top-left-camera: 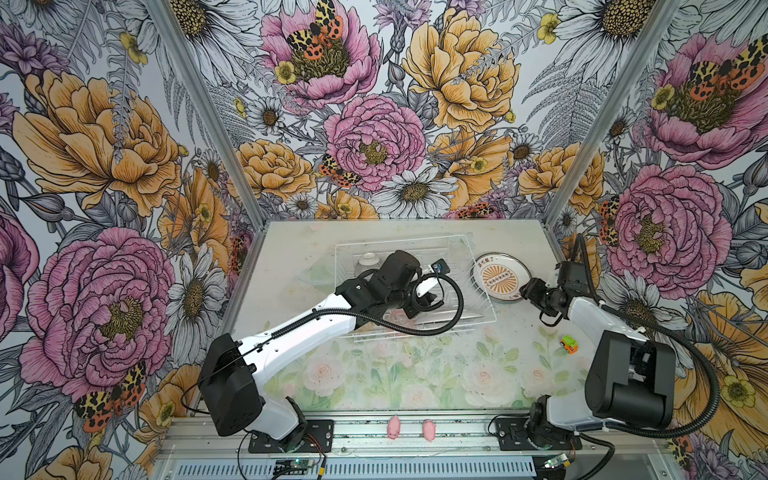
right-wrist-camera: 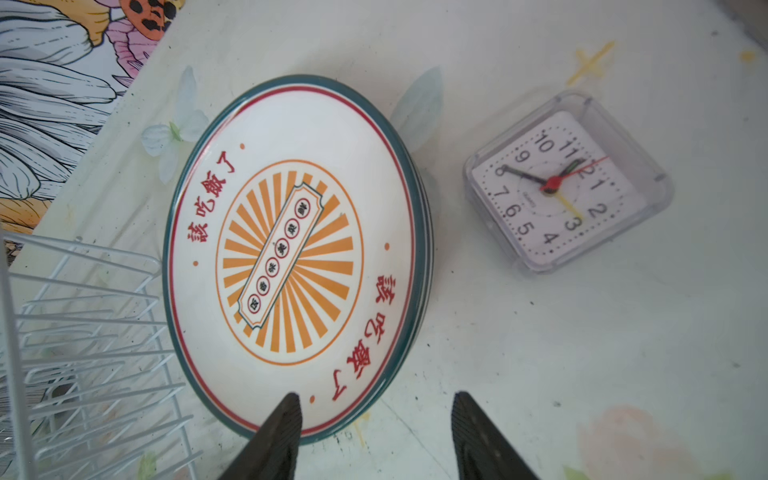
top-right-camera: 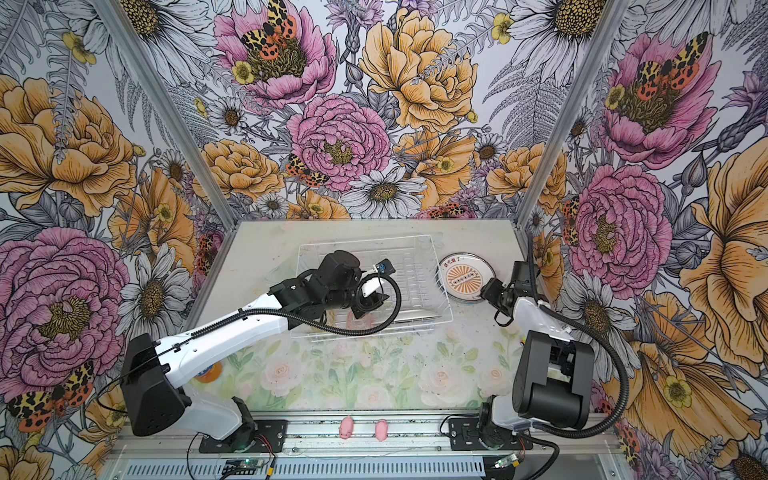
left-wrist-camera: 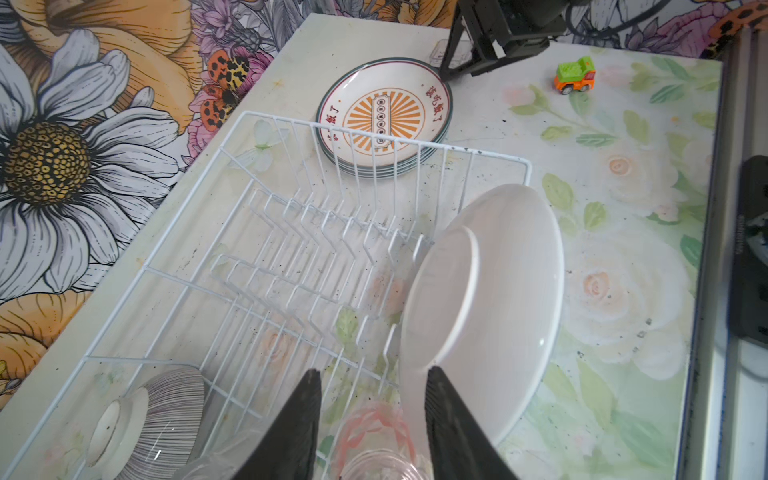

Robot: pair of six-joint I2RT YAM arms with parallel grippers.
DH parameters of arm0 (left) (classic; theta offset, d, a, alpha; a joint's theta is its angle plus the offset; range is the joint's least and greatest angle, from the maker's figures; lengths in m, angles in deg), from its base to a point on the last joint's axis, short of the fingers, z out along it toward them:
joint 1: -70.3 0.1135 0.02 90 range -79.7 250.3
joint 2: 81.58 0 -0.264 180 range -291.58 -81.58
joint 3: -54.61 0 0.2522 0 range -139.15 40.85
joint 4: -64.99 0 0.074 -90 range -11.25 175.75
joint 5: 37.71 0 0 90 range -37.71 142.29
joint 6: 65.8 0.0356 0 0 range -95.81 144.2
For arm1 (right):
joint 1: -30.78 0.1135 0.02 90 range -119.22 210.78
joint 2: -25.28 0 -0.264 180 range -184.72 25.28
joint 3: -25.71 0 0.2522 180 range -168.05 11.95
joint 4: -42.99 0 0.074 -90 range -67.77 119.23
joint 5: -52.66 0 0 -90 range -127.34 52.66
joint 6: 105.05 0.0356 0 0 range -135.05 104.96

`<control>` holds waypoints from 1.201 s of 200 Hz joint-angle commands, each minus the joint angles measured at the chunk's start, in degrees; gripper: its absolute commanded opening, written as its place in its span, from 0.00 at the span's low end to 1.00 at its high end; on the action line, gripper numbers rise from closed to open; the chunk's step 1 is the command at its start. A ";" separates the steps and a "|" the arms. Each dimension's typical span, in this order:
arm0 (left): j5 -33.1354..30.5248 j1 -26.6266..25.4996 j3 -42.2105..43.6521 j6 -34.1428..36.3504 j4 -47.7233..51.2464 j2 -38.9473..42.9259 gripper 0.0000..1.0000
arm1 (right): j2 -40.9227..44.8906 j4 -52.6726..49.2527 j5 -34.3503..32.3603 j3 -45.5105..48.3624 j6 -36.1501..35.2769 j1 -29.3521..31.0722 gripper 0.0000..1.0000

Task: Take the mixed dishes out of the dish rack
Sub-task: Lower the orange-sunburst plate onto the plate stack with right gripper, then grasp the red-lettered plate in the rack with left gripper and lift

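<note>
Judging by the layout, unloading is partway: a plate stack [top-left-camera: 500, 279] sits on the tabletop [top-left-camera: 415, 374] just right of the dish rack [top-left-camera: 453, 266], with the right end effector [right-wrist-camera: 376, 399] spread and empty above it. Still racked are one upright plate [left-wrist-camera: 490, 282], to the right of the part-open left end effector [left-wrist-camera: 372, 374], the ribbed bowl [left-wrist-camera: 166, 411] and a pink tumbler [left-wrist-camera: 374, 428].

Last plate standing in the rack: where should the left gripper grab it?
Probably the upper rim of the plate, from above, one finger on each face. It stands on edge between the prongs of the rack, so only its thin rim is free.
</note>
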 commanded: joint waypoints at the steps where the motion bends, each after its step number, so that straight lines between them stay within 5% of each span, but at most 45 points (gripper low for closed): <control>1: -3.11 -3.48 -2.07 2.94 4.92 -1.04 0.35 | 3.23 -0.92 -0.29 -1.57 -1.06 -0.30 0.60; 46: -12.81 -11.74 -5.43 6.17 8.64 -4.80 0.42 | 5.65 -0.88 1.24 -1.36 -0.44 0.36 0.60; 131: -25.54 -13.32 -15.53 8.77 13.19 -18.09 0.41 | 9.66 -0.77 2.69 0.11 -0.87 0.53 0.60; 240: -31.69 -13.68 -17.90 9.65 13.70 -19.58 0.18 | 9.83 -0.70 3.04 0.11 -0.97 0.53 0.60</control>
